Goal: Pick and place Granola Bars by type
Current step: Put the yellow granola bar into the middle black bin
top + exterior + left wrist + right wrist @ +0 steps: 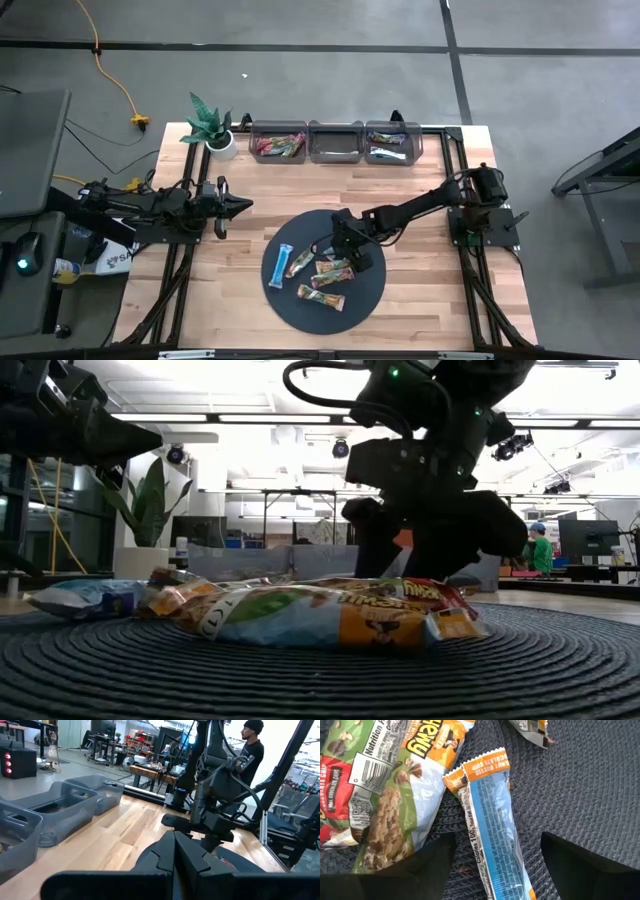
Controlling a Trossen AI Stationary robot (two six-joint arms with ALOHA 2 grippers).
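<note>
Several granola bars lie flat on the dark round disc point(372, 290): light blue ones point(280, 265) and green-brown ones point(330, 268). My right gripper point(343, 247) hangs low over the disc's far part, open. In the right wrist view its fingers point(427, 865) stand on either side of a light blue bar with an orange end point(492, 830), without touching it. A green-brown bar point(395, 795) lies right beside that bar. My left gripper point(243, 205) is shut and waits over the table's left side, clear of the disc.
Three clear bins point(335, 142) stand in a row along the far edge; the left one point(278, 146) and the right one point(392, 148) hold bars. A potted plant point(212, 128) stands at the far left. Bare wood lies between the disc and the bins.
</note>
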